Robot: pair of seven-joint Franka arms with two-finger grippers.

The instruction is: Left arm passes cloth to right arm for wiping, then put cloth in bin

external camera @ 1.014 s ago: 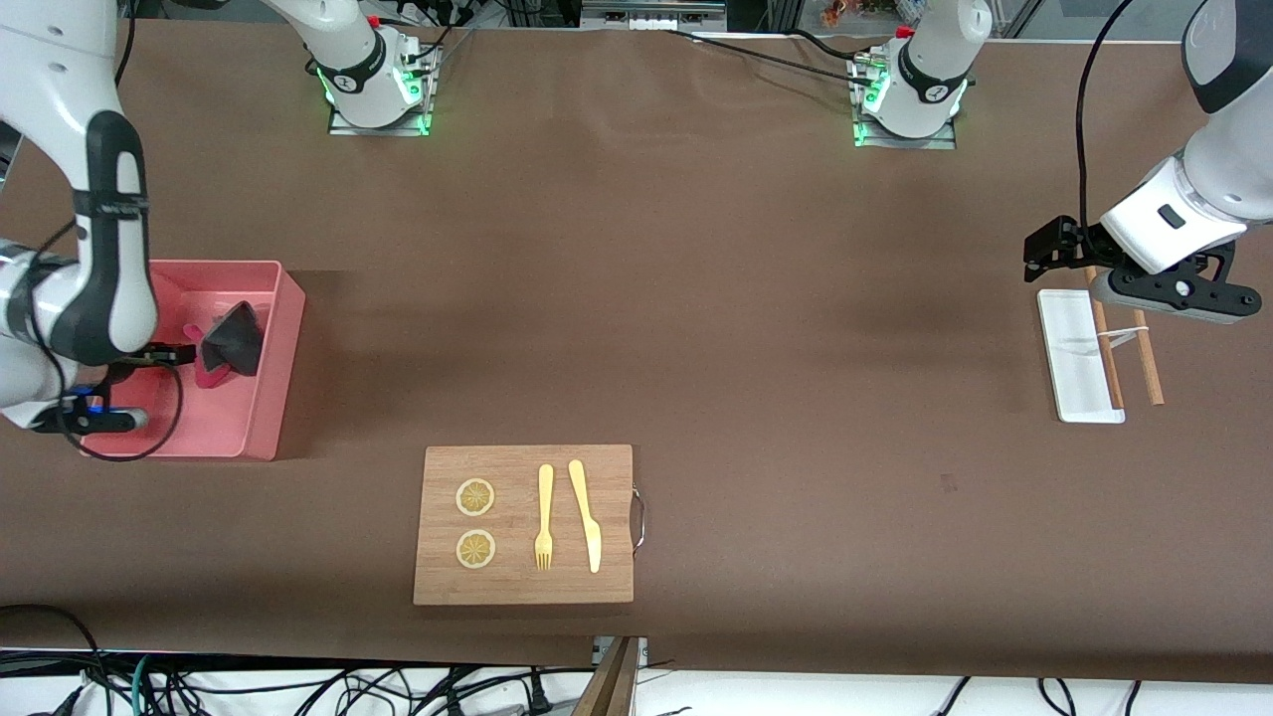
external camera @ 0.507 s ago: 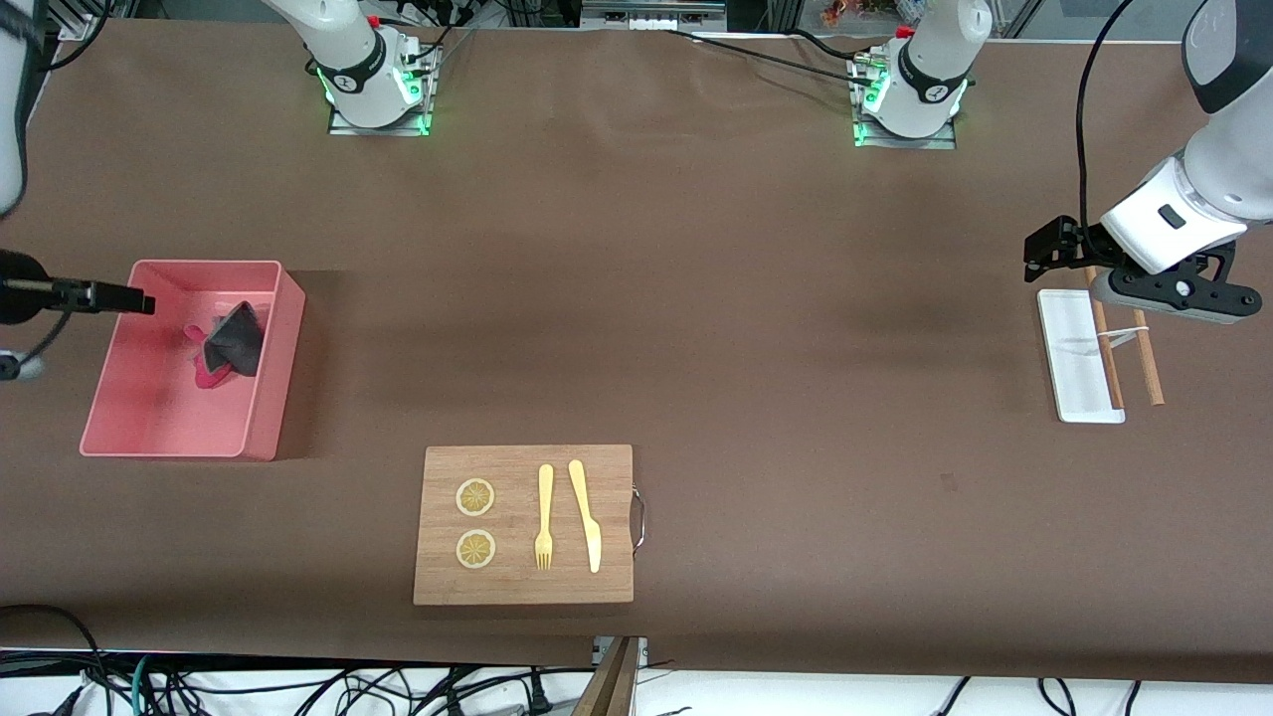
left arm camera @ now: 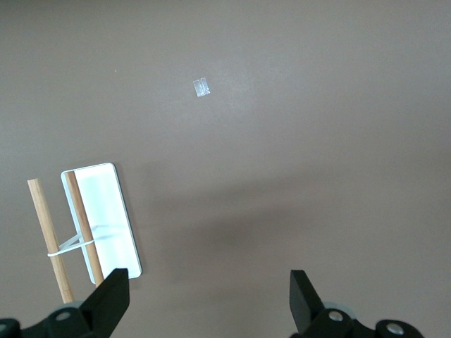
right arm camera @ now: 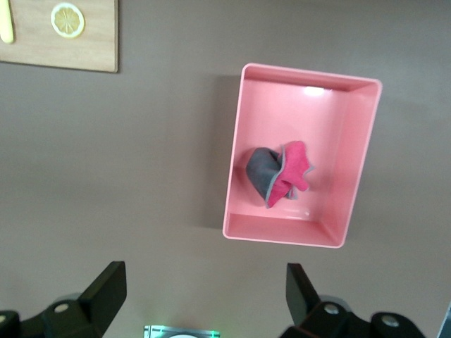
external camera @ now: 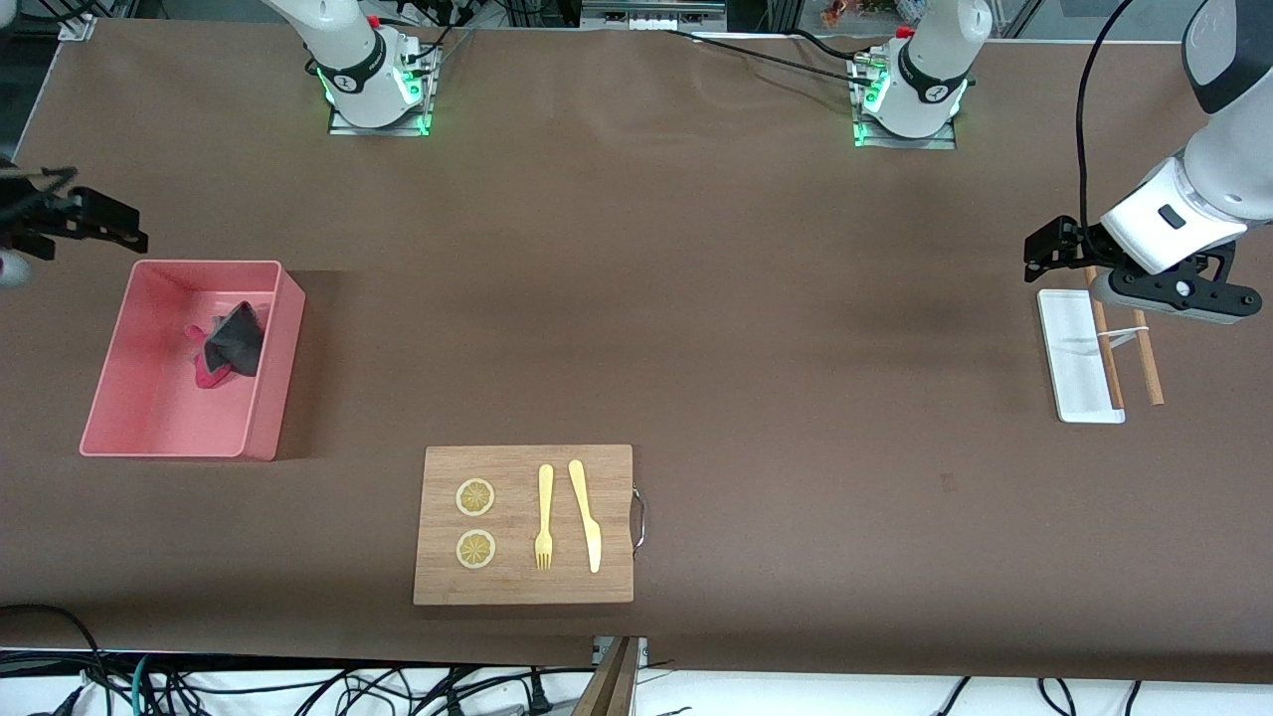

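Already we are looking at the cloth [external camera: 233, 343] lying crumpled in the bin [external camera: 267, 398], grey face mostly up with a magenta fold showing beside it, resting against the wall of the bin that faces the middle of the table. The bin is sitting near the table edge at the right arm's end. By our reading the drop is done, and the step in hand is clearing the arm away cleanly.

The right gripper [external camera: 85, 221] is hovering at that same table edge, just outside the bin's wall toward the bases' edge; in the right wrist view its fingers [right arm camera: 106, 287] are standing wide apart with nothing between them, and the bin is lying well below the camera. To finish well, we are thinking the arm should be rising straight and pulling back toward its base, keeping the fingers spread so no corner of cloth is being dragged out, and staying clear of the bin's rim so the tub is not being nudged.

The left gripper [external camera: 1056, 254] is waiting at the left arm's end of the table, over the end of the white tray [external camera: 1074, 363] and beside the wooden sticks [external camera: 1147, 368], fingers parted and holding nothing.
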